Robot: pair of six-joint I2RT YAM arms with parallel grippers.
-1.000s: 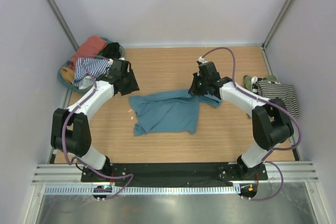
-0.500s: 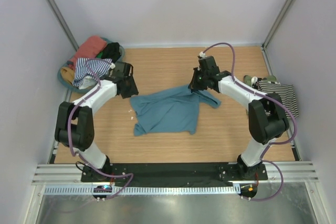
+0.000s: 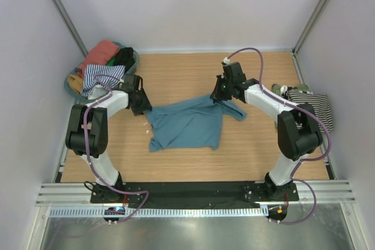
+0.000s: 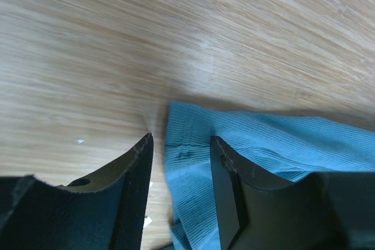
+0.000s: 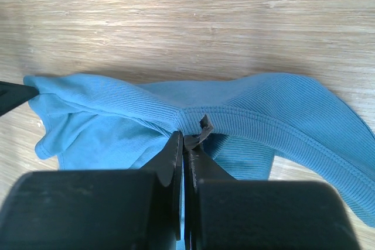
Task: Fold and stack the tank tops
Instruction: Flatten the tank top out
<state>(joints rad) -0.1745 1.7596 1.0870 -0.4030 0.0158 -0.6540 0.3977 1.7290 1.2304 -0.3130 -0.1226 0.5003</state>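
Nearest the arm bases, the bench (image 3: 193, 162) is bare wood. On it lies the teal tank top (image 3: 187, 126), spread roughly flat and creased, between the two end effectors and reaching back toward the bases from both.

The left end effector (image 3: 139, 102) is at the top's far left corner. In its wrist view the left end effector (image 4: 180, 139) has its fingers (image 4: 140, 168) spread, and the ribbed corner of the cloth lies on the wood in the gap between them. I cannot tell whether either finger touches it. A few small white specks (image 3: 145, 122) lie on the bench just beside this end effector, off the cloth's edge.

The right end effector (image 3: 221, 94) is at the top's far right edge. Its wrist view shows the right end effector (image 5: 186, 137) pressed together, pinching the stitched hem, with the cloth bunched into folds at the pinch. A loose flap of teal runs out to the right of it.

Beyond and left of the left end effector sits the round basket (image 3: 70, 92), close to that arm's forearm. It holds a loose striped tank top (image 3: 99, 78), a mustard tank top (image 3: 74, 81), a coral tank top (image 3: 101, 52) and a black garment (image 3: 123, 57).

Well to the right of the right end effector, at the bench's edge, a folded striped tank top (image 3: 313, 109) lies with an olive tank top (image 3: 293, 89) showing at its far side. The right arm's elbow stands in front of part of this pile.
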